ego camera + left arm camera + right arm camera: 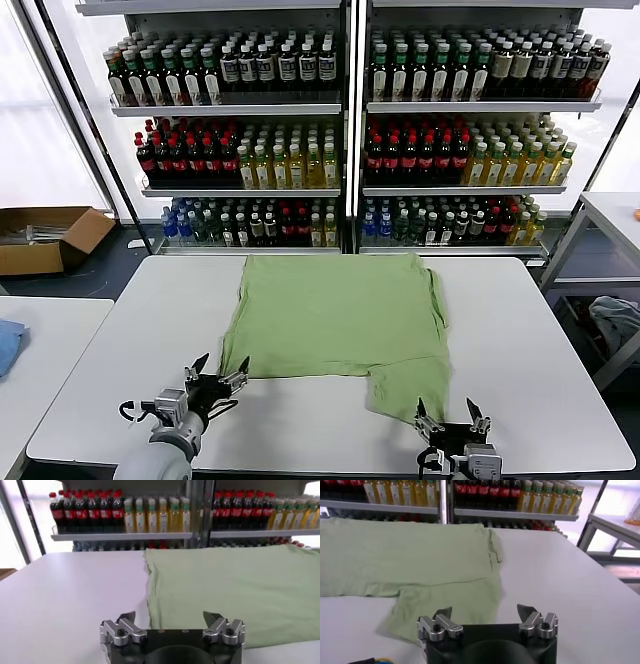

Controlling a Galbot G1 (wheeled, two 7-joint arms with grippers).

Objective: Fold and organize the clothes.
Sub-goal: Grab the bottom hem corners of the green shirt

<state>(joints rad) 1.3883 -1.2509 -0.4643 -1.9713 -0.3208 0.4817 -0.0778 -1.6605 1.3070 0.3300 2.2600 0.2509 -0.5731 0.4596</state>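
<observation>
Fabric of the light green polo shirt [335,325], spread mid-frame on the white table [520,360], looked soft and limp, best pinched at its lower corners, where the left gripper [216,377] and right gripper [447,413] waited, jaws spread, empty.

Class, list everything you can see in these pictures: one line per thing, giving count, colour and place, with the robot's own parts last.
shirt: one, light green, spread flat mid-table
table: one, white, before the robot
bottles: many, red, yellow, green, dark, on shelves behind
box: one, brown, floor far left
blue cloth: one, on left side table
left gripper: jaws open, at shirt's near left corner
right gripper: jaws open, at shirt's near right flap
</observation>
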